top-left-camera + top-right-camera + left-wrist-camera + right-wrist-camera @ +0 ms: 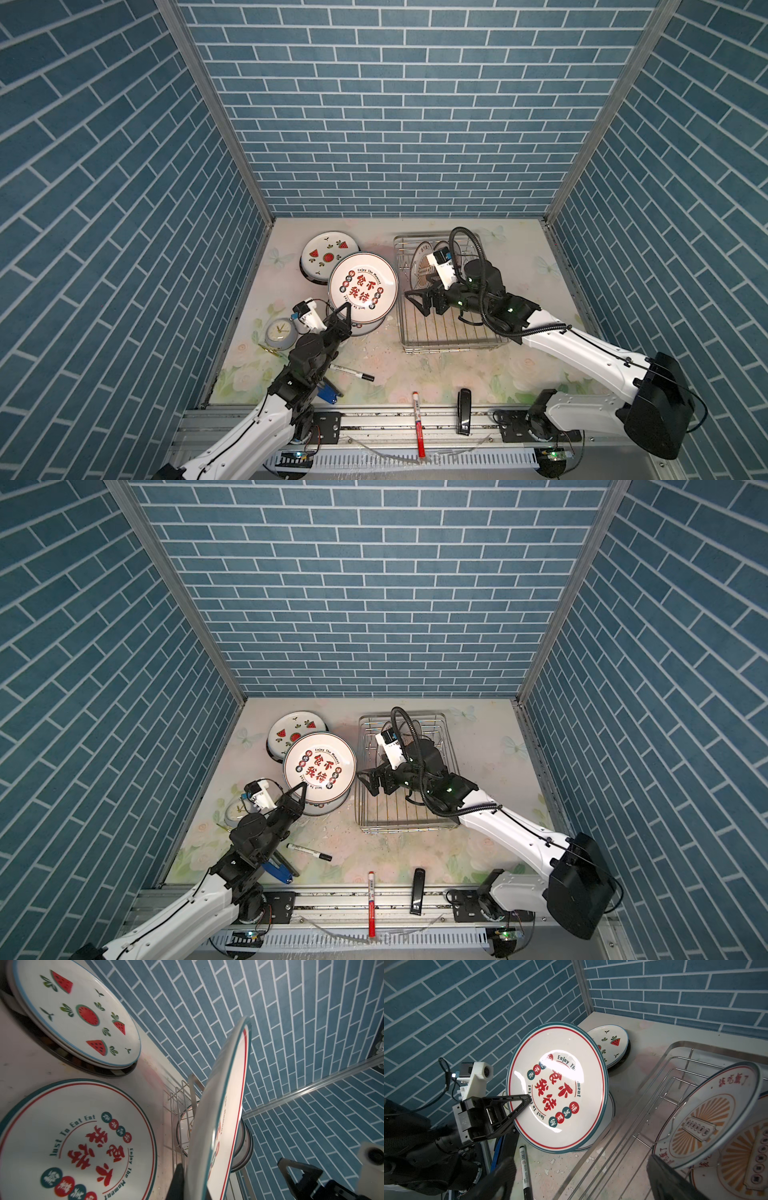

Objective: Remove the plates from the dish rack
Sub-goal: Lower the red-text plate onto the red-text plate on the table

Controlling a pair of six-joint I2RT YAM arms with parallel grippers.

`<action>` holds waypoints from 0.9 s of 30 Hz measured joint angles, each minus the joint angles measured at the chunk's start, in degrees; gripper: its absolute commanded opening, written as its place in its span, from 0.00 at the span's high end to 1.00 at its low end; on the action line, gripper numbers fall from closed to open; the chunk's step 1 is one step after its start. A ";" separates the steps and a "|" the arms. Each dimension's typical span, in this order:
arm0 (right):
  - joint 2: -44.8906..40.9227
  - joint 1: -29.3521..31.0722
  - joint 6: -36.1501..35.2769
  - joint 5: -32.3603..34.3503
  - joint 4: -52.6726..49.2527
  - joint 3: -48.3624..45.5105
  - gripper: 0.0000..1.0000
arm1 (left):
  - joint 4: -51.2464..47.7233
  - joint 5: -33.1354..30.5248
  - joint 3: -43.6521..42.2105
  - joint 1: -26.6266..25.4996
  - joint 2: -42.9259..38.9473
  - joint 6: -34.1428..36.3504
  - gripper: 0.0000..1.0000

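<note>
My left gripper [347, 309] [300, 789] [193, 1190] is shut on the rim of a white red-character plate [363, 286] [319, 767] [224, 1115] [558, 1088]. It holds the plate tilted above a matching plate [79, 1142] [365, 326] that lies flat on the table. A watermelon plate [330, 253] [83, 1016] [612, 1043] tops a stack behind them. In the dish rack [453, 345] [399, 825] [675, 1047], orange sunburst plates [708, 1118] [424, 266] stand upright. My right gripper [424, 301] [376, 781] [583, 1178] hangs open over the rack's left edge, holding nothing.
A small grey clock [280, 332] sits left of my left arm. A black marker [353, 372] [525, 1172] and a blue tool [328, 392] lie near the front left. A red pen [419, 424] and a black stapler-like object [463, 411] rest on the front rail.
</note>
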 measured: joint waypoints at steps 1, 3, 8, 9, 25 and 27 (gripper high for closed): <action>0.66 0.24 0.00 0.68 -0.02 0.37 0.01 | -0.31 -0.15 -0.72 1.07 -0.04 -0.85 1.00; 2.08 0.57 0.00 2.03 -0.37 1.29 0.01 | -1.55 -0.20 -1.90 3.04 0.02 -2.43 1.00; 8.85 0.76 -0.11 3.61 -3.23 7.98 0.01 | -4.59 -0.44 -2.19 4.15 0.09 -4.94 1.00; 9.94 0.74 -0.13 3.32 -3.15 8.94 0.01 | -5.14 -0.46 -2.16 4.15 0.07 -5.35 1.00; 25.68 3.52 -1.64 0.28 -9.14 22.32 0.01 | -9.51 -2.14 -0.42 4.15 7.17 -10.82 1.00; 27.50 3.87 -2.16 0.37 -9.55 24.09 0.01 | -9.88 -2.01 0.20 4.15 8.50 -11.32 1.00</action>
